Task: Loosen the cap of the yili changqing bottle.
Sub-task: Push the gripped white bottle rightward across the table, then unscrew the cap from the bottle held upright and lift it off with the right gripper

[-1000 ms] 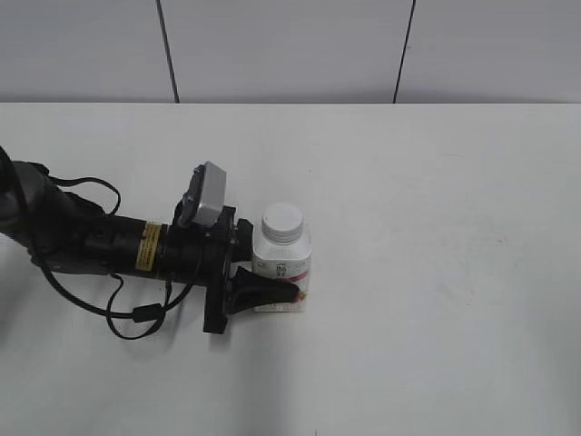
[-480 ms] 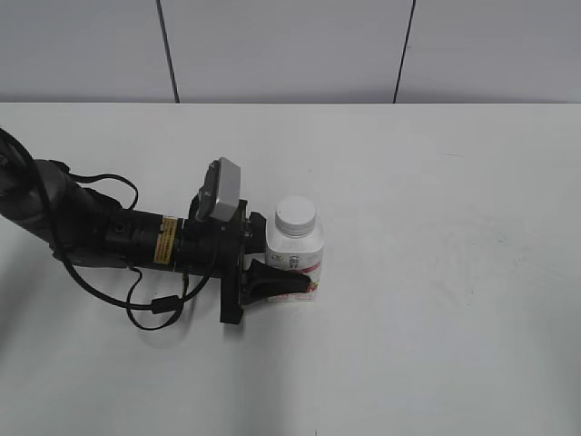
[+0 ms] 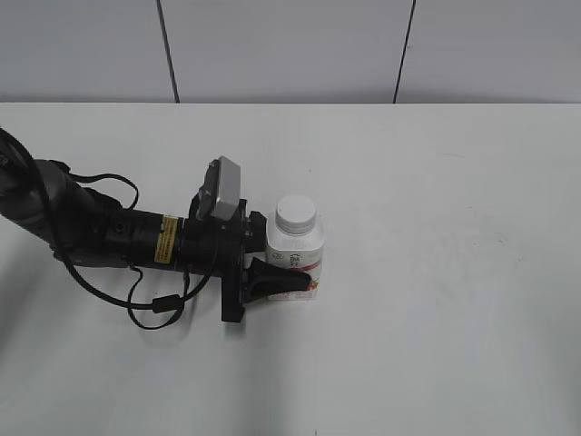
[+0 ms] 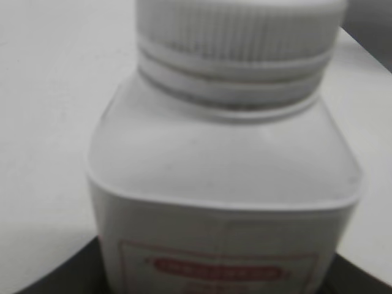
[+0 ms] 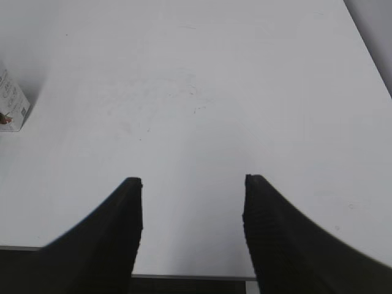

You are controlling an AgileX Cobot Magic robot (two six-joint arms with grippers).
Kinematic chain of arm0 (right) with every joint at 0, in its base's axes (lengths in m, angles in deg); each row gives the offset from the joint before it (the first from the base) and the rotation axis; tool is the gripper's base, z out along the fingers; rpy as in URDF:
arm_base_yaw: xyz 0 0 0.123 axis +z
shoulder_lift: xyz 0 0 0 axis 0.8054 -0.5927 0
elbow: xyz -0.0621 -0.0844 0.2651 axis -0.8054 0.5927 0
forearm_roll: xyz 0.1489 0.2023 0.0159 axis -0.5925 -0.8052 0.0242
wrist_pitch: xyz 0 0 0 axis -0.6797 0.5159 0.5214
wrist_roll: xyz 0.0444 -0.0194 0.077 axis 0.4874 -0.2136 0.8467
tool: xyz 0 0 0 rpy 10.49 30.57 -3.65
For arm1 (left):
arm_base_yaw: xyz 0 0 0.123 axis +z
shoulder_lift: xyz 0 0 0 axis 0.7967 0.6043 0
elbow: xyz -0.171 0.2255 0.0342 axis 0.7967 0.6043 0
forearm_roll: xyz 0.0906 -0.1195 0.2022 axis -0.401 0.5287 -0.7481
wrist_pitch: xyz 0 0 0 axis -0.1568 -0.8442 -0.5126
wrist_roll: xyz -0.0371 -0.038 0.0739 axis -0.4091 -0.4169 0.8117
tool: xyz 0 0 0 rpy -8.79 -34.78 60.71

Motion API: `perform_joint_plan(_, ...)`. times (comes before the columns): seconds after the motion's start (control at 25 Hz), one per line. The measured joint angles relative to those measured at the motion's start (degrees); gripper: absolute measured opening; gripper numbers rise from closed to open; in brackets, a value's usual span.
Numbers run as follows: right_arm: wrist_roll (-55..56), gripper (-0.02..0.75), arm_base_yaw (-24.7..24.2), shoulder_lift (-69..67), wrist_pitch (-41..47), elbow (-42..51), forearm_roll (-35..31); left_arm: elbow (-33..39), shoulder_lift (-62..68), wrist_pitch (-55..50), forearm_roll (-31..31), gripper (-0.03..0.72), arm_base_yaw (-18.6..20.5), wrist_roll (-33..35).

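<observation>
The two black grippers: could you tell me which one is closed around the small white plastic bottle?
The left gripper grips the small white plastic bottle low on its labelled body, on the white table. The right gripper is open over bare table, holding nothing.

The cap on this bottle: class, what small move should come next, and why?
Probably bring the right gripper over the cap. The left gripper holds the bottle upright by its body, while the right one is open, empty and away from it.
</observation>
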Motion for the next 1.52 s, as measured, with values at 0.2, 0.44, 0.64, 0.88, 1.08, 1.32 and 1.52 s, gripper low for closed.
perform_joint_plan(0.2,0.0,0.426,0.0,0.0,0.0,0.0,0.0,0.0,0.0,0.0,0.0,0.377,0.0,-0.05)
perform_joint_plan(0.44,0.0,0.426,0.0,0.0,0.0,0.0,0.0,0.0,0.0,0.0,0.0,0.373,0.0,-0.05)
perform_joint_plan(0.64,0.0,0.426,0.0,0.0,0.0,0.0,-0.01,0.0,0.0,0.0,0.17,0.372,0.0,-0.05)
perform_joint_plan(0.88,0.14,0.426,0.0,0.0,-0.05,0.0,-0.3,0.0,0.0,-0.06,0.23,0.37,0.0,-0.05)
perform_joint_plan(1.08,0.66,0.426,0.0,-1.32,0.47,-0.22,-0.76,0.0,0.0,-0.11,0.28,0.368,0.0,-0.05)
perform_joint_plan(1.32,2.35,0.426,0.0,-14.99,2.95,-7.38,-2.62,0.0,0.0,-0.18,0.96,0.366,0.0,-0.05)
perform_joint_plan(1.52,5.5,0.426,0.0,-28.15,5.66,-15.18,-2.62,0.0,0.0,-0.23,1.34,0.367,0.0,-0.05)
